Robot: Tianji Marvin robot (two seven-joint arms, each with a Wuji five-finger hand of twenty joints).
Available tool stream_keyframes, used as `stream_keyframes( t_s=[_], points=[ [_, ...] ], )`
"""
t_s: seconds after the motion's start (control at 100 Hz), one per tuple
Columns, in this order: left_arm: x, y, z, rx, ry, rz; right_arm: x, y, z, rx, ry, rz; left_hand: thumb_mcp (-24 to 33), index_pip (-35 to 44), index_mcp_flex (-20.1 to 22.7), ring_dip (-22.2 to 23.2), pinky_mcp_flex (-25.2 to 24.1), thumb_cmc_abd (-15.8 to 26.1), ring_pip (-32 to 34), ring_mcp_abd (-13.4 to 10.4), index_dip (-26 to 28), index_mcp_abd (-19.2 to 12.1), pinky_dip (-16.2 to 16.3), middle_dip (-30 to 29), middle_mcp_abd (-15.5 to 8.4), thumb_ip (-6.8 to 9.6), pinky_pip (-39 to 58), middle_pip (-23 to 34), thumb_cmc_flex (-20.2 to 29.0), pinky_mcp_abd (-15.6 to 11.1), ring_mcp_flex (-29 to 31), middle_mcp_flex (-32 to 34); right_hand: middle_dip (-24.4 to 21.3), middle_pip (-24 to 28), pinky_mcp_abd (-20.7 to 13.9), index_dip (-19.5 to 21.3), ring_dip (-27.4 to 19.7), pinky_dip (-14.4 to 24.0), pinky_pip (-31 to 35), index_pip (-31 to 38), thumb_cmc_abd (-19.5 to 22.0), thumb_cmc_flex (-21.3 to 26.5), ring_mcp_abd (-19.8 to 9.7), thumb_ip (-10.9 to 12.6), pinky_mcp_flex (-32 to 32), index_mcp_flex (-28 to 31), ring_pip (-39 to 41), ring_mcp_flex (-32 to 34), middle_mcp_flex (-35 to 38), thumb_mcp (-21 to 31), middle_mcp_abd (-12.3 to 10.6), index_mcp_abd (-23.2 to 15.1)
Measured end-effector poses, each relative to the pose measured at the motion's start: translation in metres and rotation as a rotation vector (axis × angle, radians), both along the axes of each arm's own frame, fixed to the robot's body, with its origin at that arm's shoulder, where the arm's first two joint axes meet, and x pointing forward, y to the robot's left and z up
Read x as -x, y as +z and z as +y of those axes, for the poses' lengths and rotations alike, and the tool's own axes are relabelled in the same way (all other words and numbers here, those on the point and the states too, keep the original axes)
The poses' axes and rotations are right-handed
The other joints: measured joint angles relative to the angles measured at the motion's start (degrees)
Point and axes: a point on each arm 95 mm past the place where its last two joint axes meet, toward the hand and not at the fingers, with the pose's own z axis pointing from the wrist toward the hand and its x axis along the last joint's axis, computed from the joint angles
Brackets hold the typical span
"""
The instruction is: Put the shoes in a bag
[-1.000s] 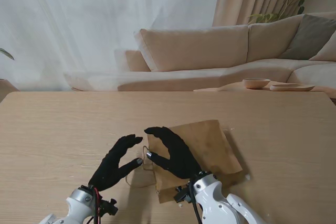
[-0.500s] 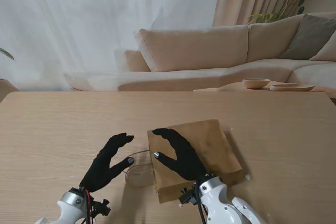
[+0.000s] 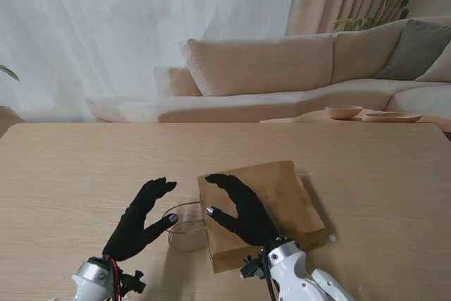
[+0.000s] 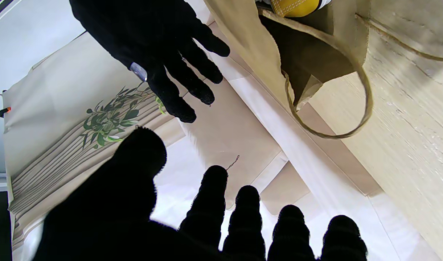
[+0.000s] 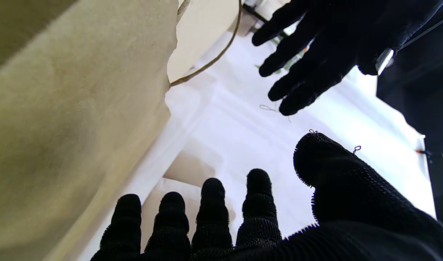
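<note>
Both hands have drawn apart and back toward the lower edge, letting the handles fall. Black-gloved left hand (image 3: pixel 141 218) and right hand (image 3: pixel 239 206) hover splayed, holding nothing. Between them lie thin cord loop handles (image 3: pixel 184 225); beyond, centre frame, the flat matte brown paper bag (image 3: pixel 271 199) already hides a yellow-toed shoe (image 4: pixel 293 6). Bagging looks nearly finished.
</note>
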Motion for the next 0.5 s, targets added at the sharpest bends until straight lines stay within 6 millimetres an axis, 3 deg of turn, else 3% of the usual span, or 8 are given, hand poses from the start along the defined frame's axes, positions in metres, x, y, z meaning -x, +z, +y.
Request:
stream_keyframes(
  t_s=[0.17, 0.5],
  points=[
    [-0.0032, 0.0007, -0.0013, -0.005, 0.011, -0.004, -0.0008, -0.0007, -0.0002, 0.001, 0.028, 0.008, 0.14, 0.01, 0.0, -4.09, 0.02, 0.0, -0.63, -1.41, -0.66, -0.16, -2.38, -2.72, -0.04, 0.0, -0.66, -1.77, 0.0, -0.21, 0.0, -0.02, -1.11, -2.1, 0.0, 0.0, 0.0, 0.0, 0.0, -0.71, 0.05, -0.01, 0.0, 0.0, -0.7, -0.76, -1.53, 0.0, -0.01, -1.27, -1.41, -0.71],
    [-0.0043, 0.0004, -0.0013, -0.007, 0.015, -0.003, -0.0037, -0.0035, -0.0001, 0.01, 0.04, 0.014, -0.39, 0.01, 0.0, -5.48, 0.02, 0.64, -0.73, -1.95, -0.71, -0.18, -3.61, -3.56, -0.49, 0.0, -0.69, -1.85, 0.0, -0.24, 0.0, -0.03, -1.34, -2.75, 0.0, 0.0, 0.0, 0.0, 0.0, -0.88, 0.09, 0.0, 0.0, 0.0, -0.71, -0.78, -1.6, 0.0, -0.01, -1.95, -1.45, -0.73]
  ],
)
